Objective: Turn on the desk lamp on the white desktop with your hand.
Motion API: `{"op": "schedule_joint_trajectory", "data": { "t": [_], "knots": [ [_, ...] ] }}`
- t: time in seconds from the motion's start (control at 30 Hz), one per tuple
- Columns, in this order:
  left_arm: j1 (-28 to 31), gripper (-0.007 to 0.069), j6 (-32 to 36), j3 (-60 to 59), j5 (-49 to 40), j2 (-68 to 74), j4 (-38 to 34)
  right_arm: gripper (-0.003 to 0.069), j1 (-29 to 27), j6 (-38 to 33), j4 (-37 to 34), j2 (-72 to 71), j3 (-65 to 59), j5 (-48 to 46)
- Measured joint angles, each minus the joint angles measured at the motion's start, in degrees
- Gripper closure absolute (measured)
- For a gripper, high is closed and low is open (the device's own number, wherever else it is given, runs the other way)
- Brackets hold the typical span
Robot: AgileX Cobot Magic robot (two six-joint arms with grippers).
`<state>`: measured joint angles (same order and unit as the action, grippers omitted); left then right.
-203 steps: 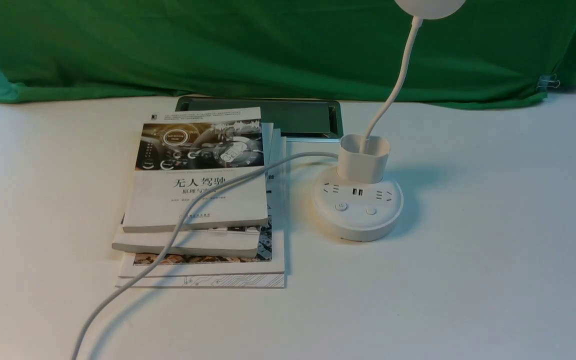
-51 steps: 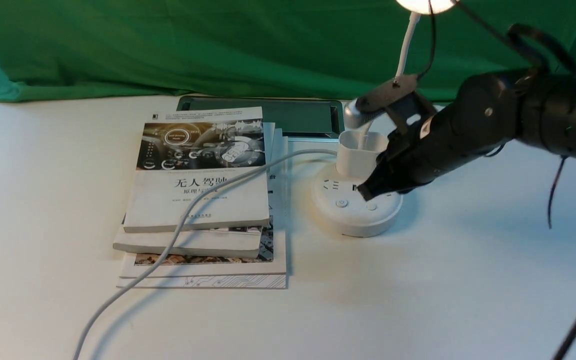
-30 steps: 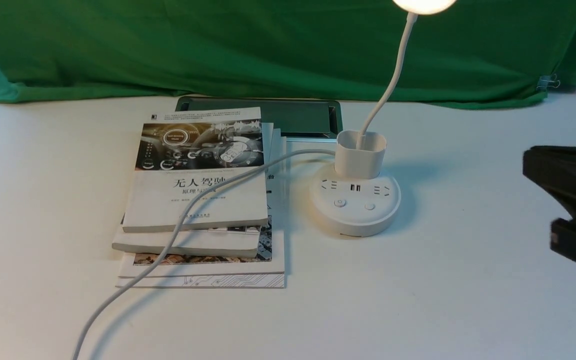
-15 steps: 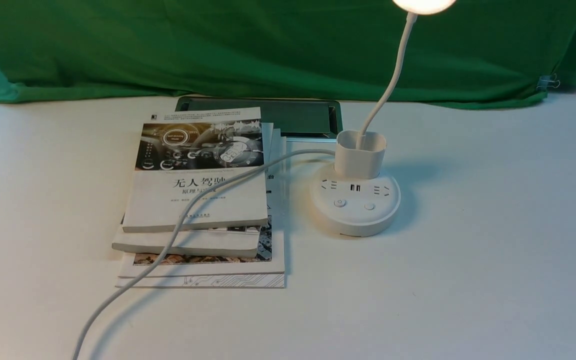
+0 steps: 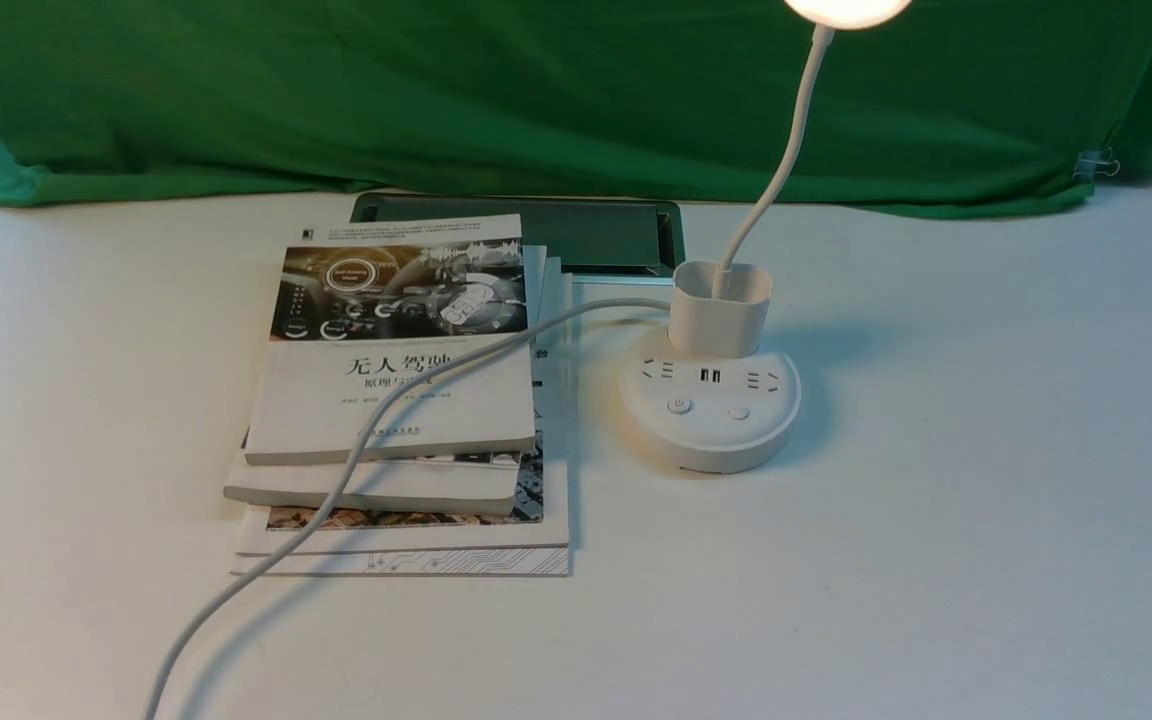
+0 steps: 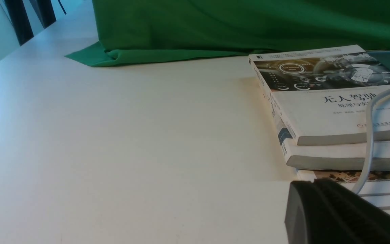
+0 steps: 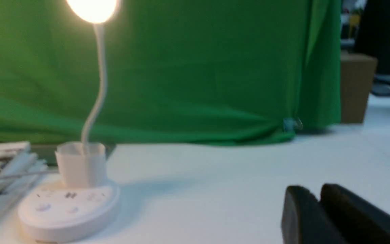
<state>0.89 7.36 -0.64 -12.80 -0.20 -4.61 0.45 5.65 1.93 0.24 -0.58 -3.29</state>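
The desk lamp (image 5: pixel 711 405) stands on the white desktop (image 5: pixel 936 560), right of a stack of books. Its round head (image 5: pixel 848 8) glows at the top edge of the front view. It also shows lit in the right wrist view (image 7: pixel 69 210). My right gripper (image 7: pixel 317 196) is partly open and empty, above the desktop, well to the lamp's right and apart from it. My left gripper (image 6: pixel 311 184) is shut and empty, near the front left corner of the book stack. Only the tip of my left gripper shows in the front view.
A stack of books (image 5: pixel 396 400) lies left of the lamp, with the lamp's white cable (image 5: pixel 336 480) running across it to the front edge. A dark tray (image 5: pixel 576 235) lies behind the books. A green cloth (image 5: pixel 536 90) hangs along the back. A brown box (image 7: pixel 357 88) stands far right.
The lamp head was dark at first and is lit now. My right arm pressed at the base, then drew back to the right and left the front view. The base shifted slightly left.
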Motion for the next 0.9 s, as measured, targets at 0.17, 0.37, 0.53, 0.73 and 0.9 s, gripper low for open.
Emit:
{"op": "schedule_joint_trajectory", "data": {
  "t": [0.17, 0.37, 0.53, 0.73, 0.9],
  "knots": [
    [0.0, 0.0603, 0.0, 0.0, 0.0, 0.0, 0.0, 0.0511, -1.7, 1.6, 1.0, 0.0, 0.0, -4.5],
    [0.0, 0.0603, 0.0, 0.0, 0.0, 0.0, 0.0, 0.0494, -1.7, -0.2, 1.1, 0.0, 0.0, -8.6],
    [0.0, 0.0603, 0.0, 0.0, 0.0, 0.0, 0.0, 0.048, -1.7, -2.6, 1.1, 0.0, 0.0, -9.2],
    [0.0, 0.0603, 0.0, 0.0, 0.0, 0.0, 0.0, 0.0471, -1.7, -2.9, 0.8, 0.0, 0.0, -9.2],
    [0.0, 0.0603, 0.0, 0.0, 0.0, 0.0, 0.0, 0.0461, -1.7, -2.9, 0.8, 0.0, 0.0, -9.2]
  ]
}}
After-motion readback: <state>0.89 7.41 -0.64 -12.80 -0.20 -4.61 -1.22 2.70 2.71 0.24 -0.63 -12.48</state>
